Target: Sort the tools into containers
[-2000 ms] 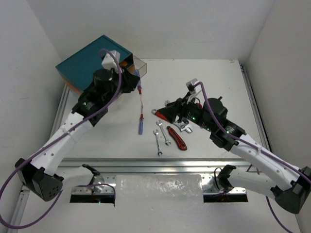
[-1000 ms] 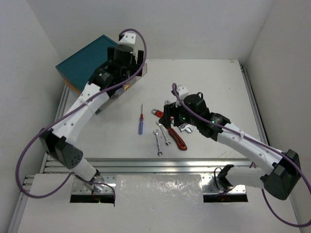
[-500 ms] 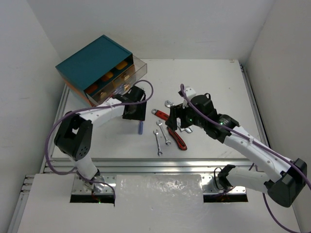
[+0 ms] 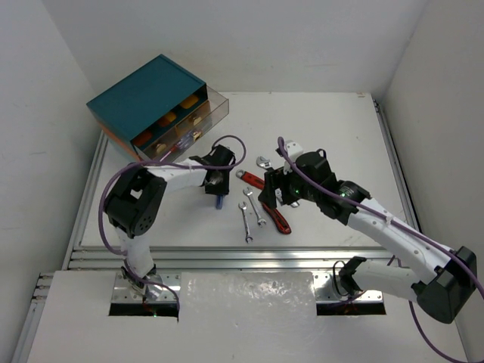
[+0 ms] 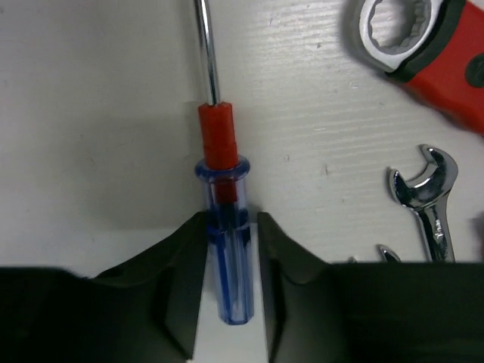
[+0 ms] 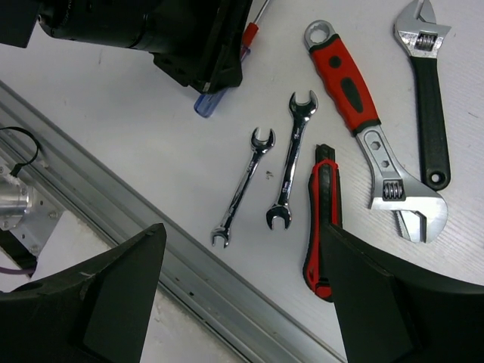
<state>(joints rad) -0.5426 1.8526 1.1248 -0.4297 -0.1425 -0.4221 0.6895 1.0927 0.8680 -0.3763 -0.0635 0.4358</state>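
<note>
A blue-handled screwdriver point(image 5: 219, 144) lies on the white table, its handle end showing from above point(image 4: 218, 201). My left gripper point(image 5: 232, 219) is low over it point(image 4: 218, 185). Its jaws stand close on either side of the handle, the left pad touching and a thin gap on the right. My right gripper point(image 6: 242, 227) hangs open above the other tools point(image 4: 274, 189): a red-handled adjustable wrench point(image 6: 355, 98), a black-handled one point(image 6: 429, 98), two silver open-end wrenches point(image 6: 246, 185) point(image 6: 291, 159) and a red-and-black cutter point(image 6: 321, 219). The teal-topped cabinet point(image 4: 144, 94) of drawers point(image 4: 178, 125) stands at the back left.
An aluminium rail point(image 4: 242, 253) runs along the table's near edge, close below the open-end wrenches point(image 6: 151, 249). The cabinet's right-hand smoky drawer point(image 4: 212, 106) sticks out. White walls close in the left, back and right sides.
My left arm swung down from the cabinet to the screwdriver on the table, and its jaws narrowed around the handle. My right gripper widened a good deal and came down some way.
</note>
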